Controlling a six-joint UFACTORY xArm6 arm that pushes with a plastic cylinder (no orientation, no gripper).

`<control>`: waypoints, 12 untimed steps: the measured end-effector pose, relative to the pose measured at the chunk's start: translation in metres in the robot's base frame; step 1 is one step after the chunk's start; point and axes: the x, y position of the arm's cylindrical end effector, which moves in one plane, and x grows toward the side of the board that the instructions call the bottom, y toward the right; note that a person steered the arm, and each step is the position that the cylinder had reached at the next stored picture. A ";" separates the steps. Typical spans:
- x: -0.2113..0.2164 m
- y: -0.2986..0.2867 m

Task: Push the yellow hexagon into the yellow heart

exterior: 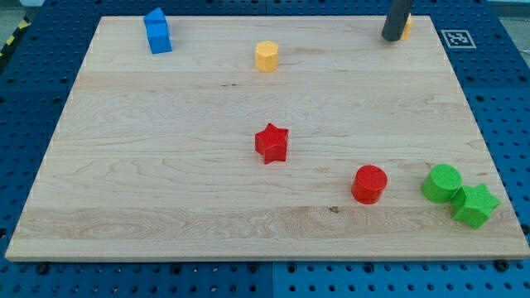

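A pale wooden board (166,165) with visible grain lines fills most of the view, lying on a blue perforated table (505,83) studded with regular holes. The blocks on it look like matte moulded or printed plastic, with faint ridging on their sides.

The yellow hexagon (266,56) sits near the view's top, a little left of centre, standing alone with bare wood all around it. Far off to the view's right, at the top edge of the board, a sliver of another yellow block (407,26) peeks out from behind the dark rod; its shape cannot be made out because the rod covers most of it. My tip (391,38) rests on the board right at that yellow block, touching or just beside it, and well apart from the yellow hexagon. The rod is a plain straight cylinder with nothing to open or close, and it has hold of nothing.

A blue block (156,31) of angular shape stands in the top-left corner. A red star (271,142) lies near the board's centre, and a red cylinder (369,184) lies lower right of it. At the lower right edge, a green cylinder (442,183) touches a green star (475,205).

A black-and-white square marker (456,38) lies on the table beside the board's top-right corner; its pattern carries no readable writing.
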 end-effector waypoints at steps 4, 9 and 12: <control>0.145 -0.134; 0.097 -0.253; 0.082 -0.253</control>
